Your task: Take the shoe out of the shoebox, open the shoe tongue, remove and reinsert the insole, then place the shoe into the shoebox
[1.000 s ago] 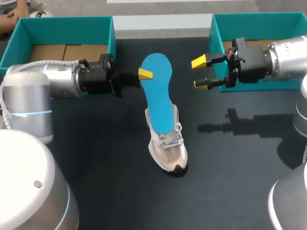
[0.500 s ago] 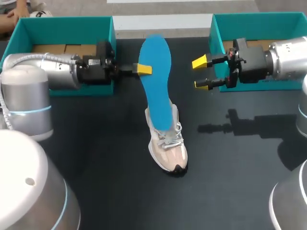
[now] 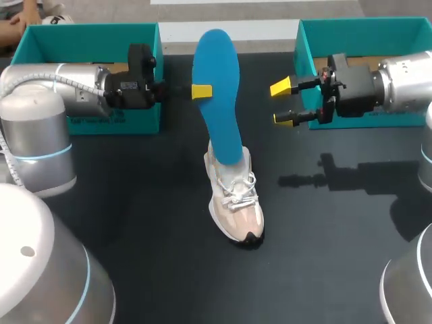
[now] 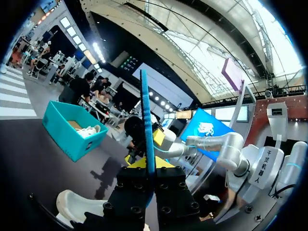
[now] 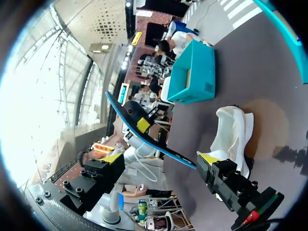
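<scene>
A pale pink and white shoe (image 3: 235,202) stands on the black table, toe towards me. A blue insole (image 3: 217,81) is held in the air above its opening and leans towards the far edge. My left gripper (image 3: 201,91) is shut on the insole's left edge, about halfway up. In the left wrist view the insole (image 4: 146,120) stands edge-on between the fingers, with the shoe (image 4: 77,206) below. My right gripper (image 3: 287,102) hangs open to the right of the insole, holding nothing. Seen from the right wrist, the insole (image 5: 144,137) crosses ahead of the open right gripper (image 5: 161,158), and the shoe (image 5: 233,132) lies beyond.
A teal shoebox (image 3: 40,50) stands at the back left, behind my left arm. A second teal shoebox (image 3: 351,34) stands at the back right, under my right arm. Bare black table (image 3: 155,256) lies in front of the shoe.
My left gripper has drawn back towards the far edge and lifted the insole higher above the shoe. The right arm has kept still.
</scene>
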`<act>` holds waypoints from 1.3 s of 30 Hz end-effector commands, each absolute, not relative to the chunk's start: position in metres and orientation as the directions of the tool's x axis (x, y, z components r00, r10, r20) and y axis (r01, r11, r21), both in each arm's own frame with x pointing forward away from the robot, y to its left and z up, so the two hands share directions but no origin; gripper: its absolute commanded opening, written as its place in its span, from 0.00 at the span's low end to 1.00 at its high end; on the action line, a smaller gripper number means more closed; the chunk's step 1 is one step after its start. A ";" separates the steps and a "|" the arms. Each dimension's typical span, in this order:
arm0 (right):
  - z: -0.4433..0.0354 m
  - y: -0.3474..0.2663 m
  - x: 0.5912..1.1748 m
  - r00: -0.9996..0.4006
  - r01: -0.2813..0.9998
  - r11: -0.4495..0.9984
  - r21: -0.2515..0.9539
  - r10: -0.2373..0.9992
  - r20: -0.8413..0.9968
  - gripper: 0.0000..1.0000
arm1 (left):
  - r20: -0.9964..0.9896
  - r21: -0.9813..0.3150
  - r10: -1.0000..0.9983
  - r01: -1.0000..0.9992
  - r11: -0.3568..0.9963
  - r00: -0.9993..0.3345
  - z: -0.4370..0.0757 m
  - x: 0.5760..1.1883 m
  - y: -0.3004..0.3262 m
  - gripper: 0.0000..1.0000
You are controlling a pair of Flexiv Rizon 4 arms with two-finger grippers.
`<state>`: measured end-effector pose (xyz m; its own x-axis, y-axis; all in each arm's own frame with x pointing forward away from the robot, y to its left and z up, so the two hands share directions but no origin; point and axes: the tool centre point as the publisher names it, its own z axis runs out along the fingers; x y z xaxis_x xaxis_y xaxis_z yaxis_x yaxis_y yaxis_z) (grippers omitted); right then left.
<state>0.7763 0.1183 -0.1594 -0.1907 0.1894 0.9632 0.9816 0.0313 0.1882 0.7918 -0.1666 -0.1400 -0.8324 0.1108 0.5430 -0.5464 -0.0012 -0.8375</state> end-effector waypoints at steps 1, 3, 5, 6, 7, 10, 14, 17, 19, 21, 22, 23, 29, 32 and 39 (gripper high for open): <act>-0.159 0.120 0.776 -0.190 0.982 0.031 0.187 0.191 0.963 1.00 | -0.276 -0.961 0.159 0.277 -0.019 -0.948 -0.139 0.800 -0.167 0.00; -0.159 0.120 0.776 -0.190 0.982 0.031 0.187 0.191 0.963 1.00 | -0.342 -0.939 0.177 0.341 -0.039 -0.923 -0.134 0.799 -0.166 0.00; -0.159 0.120 0.776 -0.190 0.982 0.031 0.187 0.191 0.963 1.00 | -0.422 -0.905 0.183 0.422 -0.040 -0.888 -0.129 0.799 -0.166 0.00; -0.159 0.120 0.776 -0.190 0.982 0.031 0.187 0.191 0.963 1.00 | -0.446 -0.893 0.184 0.448 -0.034 -0.876 -0.127 0.799 -0.167 0.00; -0.159 0.120 0.776 -0.190 0.982 0.031 0.187 0.191 0.963 1.00 | -0.507 -0.860 0.188 0.508 -0.043 -0.842 -0.125 0.799 -0.167 0.00; -0.159 0.120 0.776 -0.190 0.982 0.031 0.187 0.191 0.963 1.00 | -0.507 -0.860 0.184 0.508 -0.046 -0.842 -0.124 0.799 -0.166 0.00; -0.159 0.120 0.776 -0.190 0.982 0.031 0.187 0.191 0.963 1.00 | -0.505 -0.863 0.155 0.500 -0.074 -0.849 -0.121 0.797 -0.165 0.00; -0.159 0.120 0.776 -0.190 0.982 0.031 0.187 0.191 0.963 1.00 | -0.505 -0.863 0.155 0.500 -0.074 -0.849 -0.121 0.797 -0.165 0.00; -0.159 0.120 0.776 -0.190 0.982 0.031 0.187 0.191 0.963 1.00 | -0.505 -0.863 0.155 0.500 -0.074 -0.849 -0.121 0.797 -0.165 0.00; -0.159 0.120 0.776 -0.190 0.982 0.031 0.187 0.191 0.963 1.00 | -0.505 -0.863 0.155 0.500 -0.074 -0.849 -0.121 0.797 -0.165 0.00; -0.159 0.120 0.776 -0.190 0.982 0.031 0.187 0.191 0.963 1.00 | -0.505 -0.863 0.155 0.500 -0.074 -0.849 -0.121 0.797 -0.165 0.00; -0.159 0.120 0.776 -0.190 0.982 0.031 0.187 0.191 0.963 1.00 | -0.505 -0.863 0.155 0.500 -0.074 -0.849 -0.121 0.797 -0.165 0.00; -0.159 0.120 0.776 -0.190 0.982 0.031 0.187 0.191 0.963 1.00 | -0.505 -0.863 0.155 0.500 -0.074 -0.849 -0.121 0.797 -0.165 0.00; -0.159 0.120 0.776 -0.190 0.982 0.031 0.187 0.191 0.963 1.00 | -0.545 -0.838 0.146 0.537 -0.091 -0.826 -0.123 0.796 -0.165 0.00; -0.159 0.120 0.776 -0.190 0.982 0.031 0.187 0.191 0.963 1.00 | -0.826 -0.561 0.080 0.827 -0.017 -0.559 -0.127 0.797 -0.159 0.00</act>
<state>0.7764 0.1179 -0.1587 -0.1902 0.1908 0.9630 0.9817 0.0327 0.1874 0.8042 -0.1613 -0.1263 -0.7316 0.1255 -0.6700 0.6684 -0.0607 -0.7413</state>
